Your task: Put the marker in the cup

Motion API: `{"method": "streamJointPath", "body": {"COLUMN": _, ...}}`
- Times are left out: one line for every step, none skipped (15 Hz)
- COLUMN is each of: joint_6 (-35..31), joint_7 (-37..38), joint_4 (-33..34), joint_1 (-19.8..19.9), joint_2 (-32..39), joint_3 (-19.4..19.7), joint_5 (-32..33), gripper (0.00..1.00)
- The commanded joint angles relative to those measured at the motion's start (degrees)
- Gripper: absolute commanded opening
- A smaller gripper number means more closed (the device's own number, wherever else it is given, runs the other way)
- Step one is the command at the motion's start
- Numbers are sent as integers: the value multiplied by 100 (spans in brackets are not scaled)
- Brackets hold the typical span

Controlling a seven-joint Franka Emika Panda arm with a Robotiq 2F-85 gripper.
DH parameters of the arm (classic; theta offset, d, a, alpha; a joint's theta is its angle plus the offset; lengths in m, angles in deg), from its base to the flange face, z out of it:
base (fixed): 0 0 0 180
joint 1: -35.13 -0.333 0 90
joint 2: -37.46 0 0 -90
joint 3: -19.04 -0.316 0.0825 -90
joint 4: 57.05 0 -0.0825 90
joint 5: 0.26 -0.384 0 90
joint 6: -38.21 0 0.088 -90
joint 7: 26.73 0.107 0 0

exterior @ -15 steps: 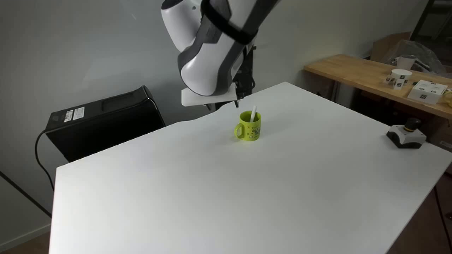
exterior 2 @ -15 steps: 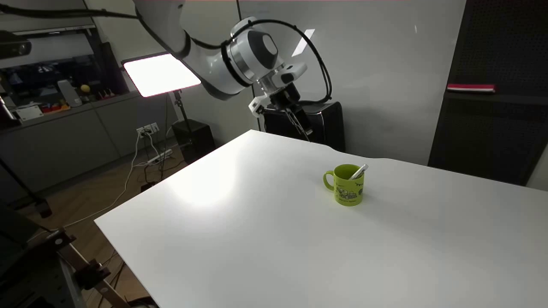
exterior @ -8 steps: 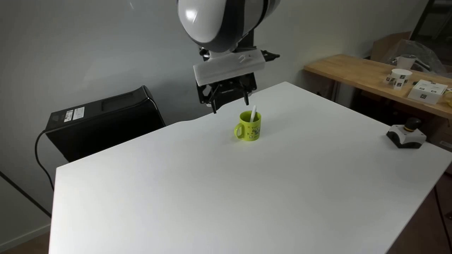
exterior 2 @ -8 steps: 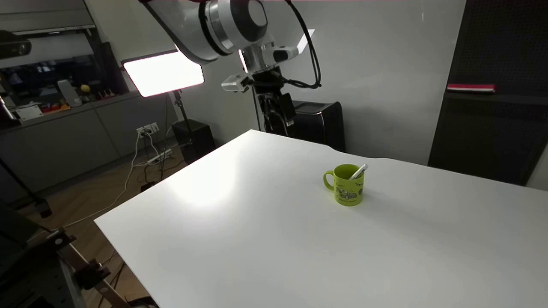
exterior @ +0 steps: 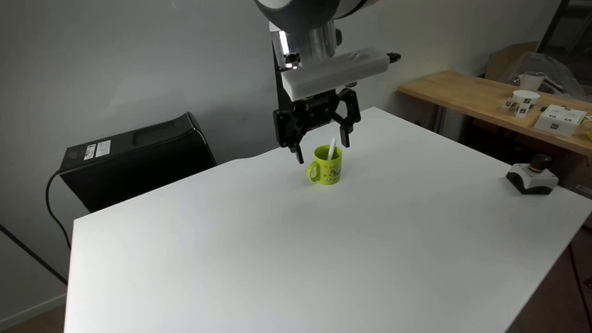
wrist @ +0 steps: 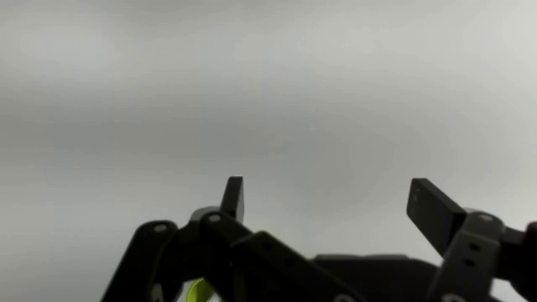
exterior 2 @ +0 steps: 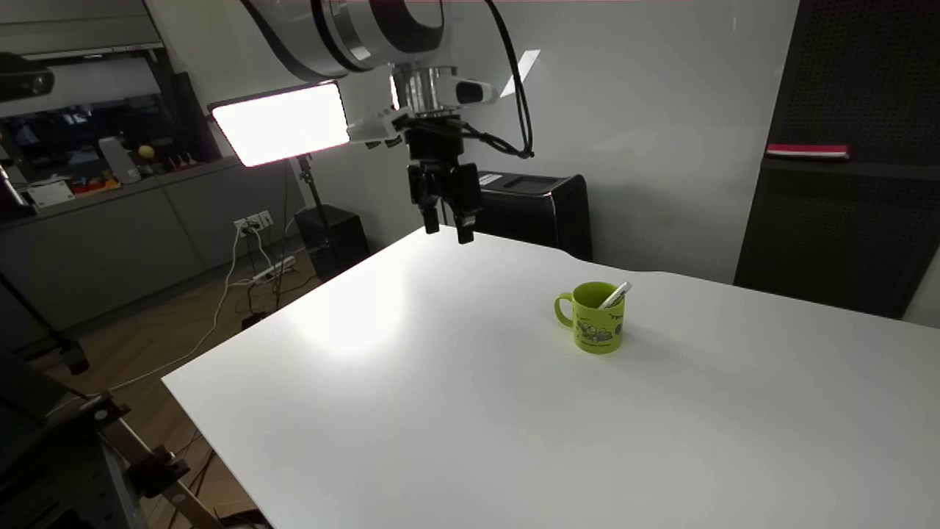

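Toward the left in an exterior view, locate the lit panel; it requires no action from you.

Next to the right is the claw, raised above the worktop. Its jaws stand spread, with nothing between them; confirm this in the wrist view. Over the last second the claw has shifted left in the exterior view and turned from a slant to hang nearly straight down. Just to its right, in the background, stands the black case.

Further right, well apart from the claw, is the green cup. It is upright, with its handle on the left in both exterior views, and shows no shift over the same interval.

At the cup's right side is the white marker. It is inside the cup and has stayed there while the claw moved. Treat placement as probably complete; your remaining duty is likely to keep the claw clear.

Marker orientation: the long axis is tilted, not upright. The upper end projects above the rim and leans right in both exterior views. The lower end is hidden by the cup wall. You cannot tell which end carries the cap.
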Motion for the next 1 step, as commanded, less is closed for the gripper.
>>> {"method": "streamJointPath", "body": {"joint_6": 16, "joint_7": -31, "joint_4": 9, "joint_1": -47, "joint_2": 5, "joint_3": 44, "joint_5": -43, "gripper": 100}}
